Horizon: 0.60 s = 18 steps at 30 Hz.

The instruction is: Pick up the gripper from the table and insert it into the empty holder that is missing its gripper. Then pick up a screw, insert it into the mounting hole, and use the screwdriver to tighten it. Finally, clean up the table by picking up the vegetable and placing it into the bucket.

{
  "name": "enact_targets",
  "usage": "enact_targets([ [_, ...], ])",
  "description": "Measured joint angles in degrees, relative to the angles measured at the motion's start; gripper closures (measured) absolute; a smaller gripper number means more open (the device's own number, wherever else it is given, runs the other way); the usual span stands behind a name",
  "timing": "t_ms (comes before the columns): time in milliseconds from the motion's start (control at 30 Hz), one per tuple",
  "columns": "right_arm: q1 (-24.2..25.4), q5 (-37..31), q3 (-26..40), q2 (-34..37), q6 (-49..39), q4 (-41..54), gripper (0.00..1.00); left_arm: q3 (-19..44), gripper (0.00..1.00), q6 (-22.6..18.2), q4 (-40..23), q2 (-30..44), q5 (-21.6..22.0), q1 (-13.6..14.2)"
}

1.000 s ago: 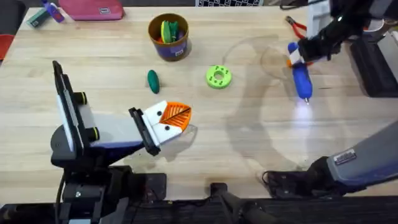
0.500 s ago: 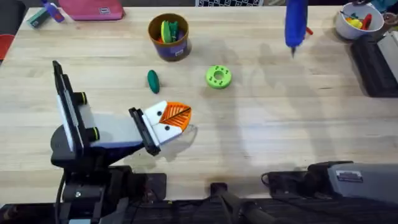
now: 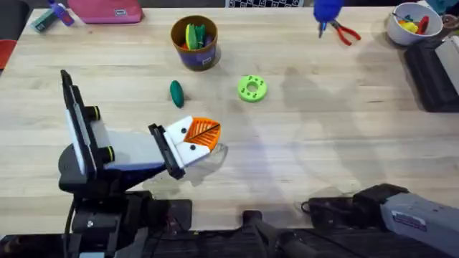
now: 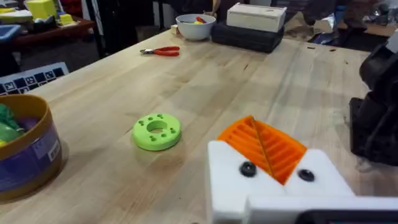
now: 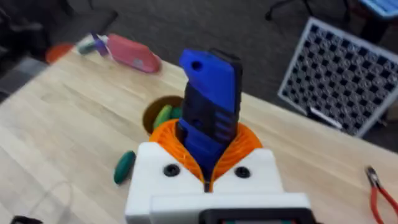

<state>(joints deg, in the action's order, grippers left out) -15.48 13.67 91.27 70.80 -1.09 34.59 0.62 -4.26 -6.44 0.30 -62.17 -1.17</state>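
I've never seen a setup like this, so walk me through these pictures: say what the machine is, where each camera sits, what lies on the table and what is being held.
This is a robot with two arms at a wooden table, each ending in a two-finger pincer: white blocks with orange ribbed pads.

One camera looks down from above. The other two sit on the wrists, each looking past its own pincer.

The left pincer rests low over the table, holding nothing; whether it is open is unclear. The right pincer is shut on the blue screwdriver, lifted high near the table's far edge.

On the table lie a dark green toy cucumber, a light green disc, a blue-purple bucket with items inside, red-handled pliers, a white bowl and a pink case.
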Motion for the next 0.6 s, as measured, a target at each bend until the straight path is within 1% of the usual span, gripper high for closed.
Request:
enact_targets([
  [67, -1.3, 0.2, -2.25, -1.93, 1.19, -3.71, 0.977, 0.0, 0.992, 0.0, 0.0, 0.01, 0.0, 0.0],
  [133, -2.47, 0.35, -5.95, -4.29, 2.56, -8.36, 0.977, 0.0, 0.992, 0.0, 0.0, 0.02, 0.0, 0.0],
  [267, -4.61, 1.17, -16.38, -9.76, 6.24, -20.99, 0.977, 0.0, 0.992, 0.0, 0.0, 0.0, 0.0, 0.0],
  [333, -5.17, 3.12, -21.18, -11.66, 7.95, -27.6, 0.977, 0.0, 0.992, 0.0, 0.0, 0.0, 0.0, 0.0],
  [400, -5.42, 7.06, -25.94, -12.83, 9.67, -35.53, 0.977, 0.0, 0.992, 0.0, 0.0, 0.01, 0.0, 0.0],
  [467, -5.47, 12.42, -29.23, -12.88, 10.85, -42.04, 0.977, 0.0, 0.992, 0.0, 0.0, 0.02, 0.0, 0.0],
  [533, -5.6, 19.31, -31.44, -12.01, 11.74, -47.64, 0.977, 0.0, 0.992, -0.01, 0.0, 0.0, 0.0, 0.0],
  [600, -6.13, 26.08, -32.19, -10.31, 12.32, -51.18, 0.977, 0.0, 0.992, 0.0, 0.0, 0.0, 0.0, 0.0],
])
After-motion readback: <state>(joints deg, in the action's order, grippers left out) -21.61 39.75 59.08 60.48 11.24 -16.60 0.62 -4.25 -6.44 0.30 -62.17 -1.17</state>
